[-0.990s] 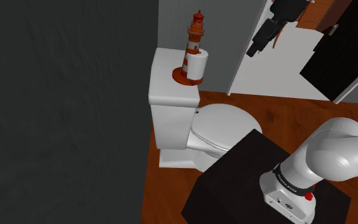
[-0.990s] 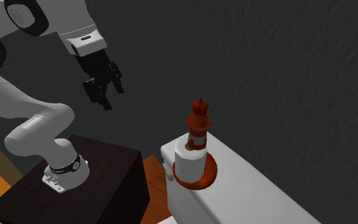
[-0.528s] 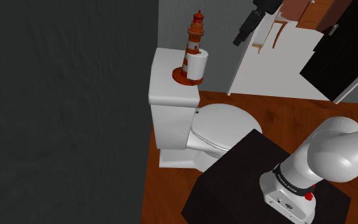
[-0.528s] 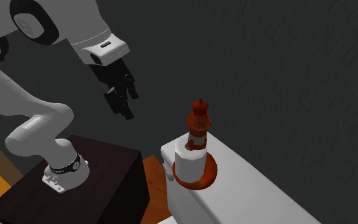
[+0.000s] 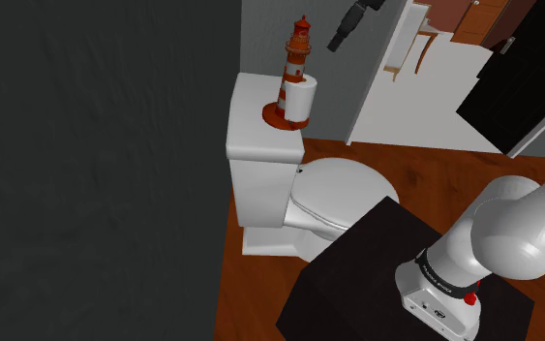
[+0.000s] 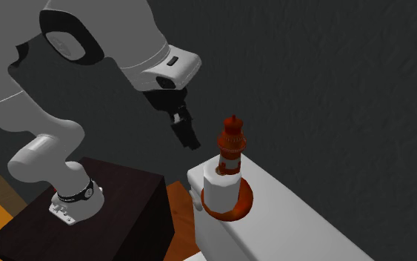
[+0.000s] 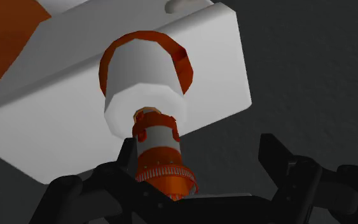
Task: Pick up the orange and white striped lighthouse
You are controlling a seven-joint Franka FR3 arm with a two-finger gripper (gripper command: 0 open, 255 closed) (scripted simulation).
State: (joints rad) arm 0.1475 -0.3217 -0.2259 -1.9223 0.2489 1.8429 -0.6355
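The orange and white striped lighthouse (image 5: 297, 60) (image 6: 232, 149) stands upright on the white toilet tank lid (image 5: 252, 131) (image 6: 292, 215). A white cylinder (image 5: 303, 99) (image 6: 221, 190) leans against its foot on a round orange base (image 6: 241, 208). My black gripper (image 5: 342, 37) (image 6: 189, 138) hovers in the air beside the lighthouse's top, apart from it. In the wrist view the gripper (image 7: 199, 162) is open, and the lighthouse's lantern end (image 7: 165, 159) lies close to one finger (image 7: 123, 170) without touching the other finger (image 7: 278, 153).
A white toilet bowl (image 5: 336, 192) sits under the tank, on a brown wooden floor (image 5: 260, 291). The dark stand (image 5: 367, 276) is at the shoulder view's lower right. A dark grey wall (image 5: 96, 165) rises behind the tank. A black door (image 5: 406, 107) stands beyond it.
The gripper has swung toward the lighthouse: leftward and up in the shoulder view, rightward and down in the second exterior view. The lighthouse has not moved.
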